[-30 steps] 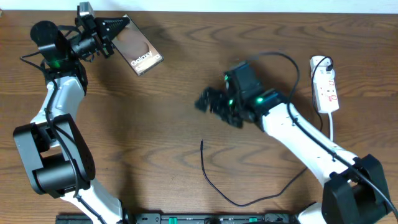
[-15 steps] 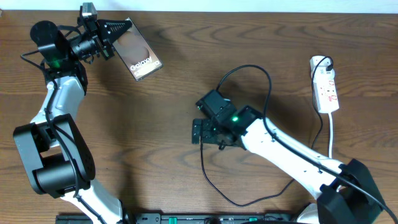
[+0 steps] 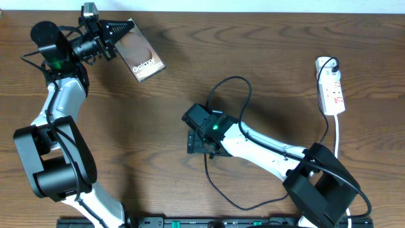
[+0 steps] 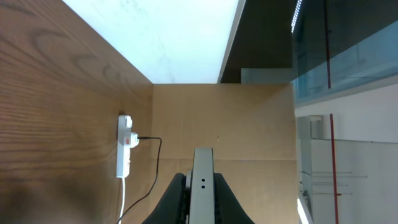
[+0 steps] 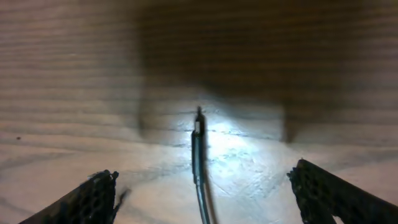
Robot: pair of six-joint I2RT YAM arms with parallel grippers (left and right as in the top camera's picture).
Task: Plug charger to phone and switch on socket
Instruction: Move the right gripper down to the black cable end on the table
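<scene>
The phone (image 3: 143, 56), dark brownish-grey with white "Galaxy" lettering, is held off the table at the far left by my left gripper (image 3: 120, 30), which is shut on its top end. In the left wrist view its thin edge (image 4: 203, 183) stands between the jaws. The charger (image 3: 216, 185) is a thin black cable curving across the near table. Its plug tip (image 5: 198, 123) lies flat on the wood. My right gripper (image 3: 201, 145) hovers low over that tip, open, with a finger on each side (image 5: 208, 196), not touching the cable. The socket (image 3: 331, 85) lies at the far right.
The socket's white cord (image 3: 338, 130) runs toward the near edge on the right. A black cable (image 3: 237, 82) loops up from the right arm. The socket also shows in the left wrist view (image 4: 124, 148). Dark wood table (image 3: 126, 133) all around.
My right arm has swung left and toward the near side, down onto the charger's free end. My left gripper and the phone have stayed almost still.
</scene>
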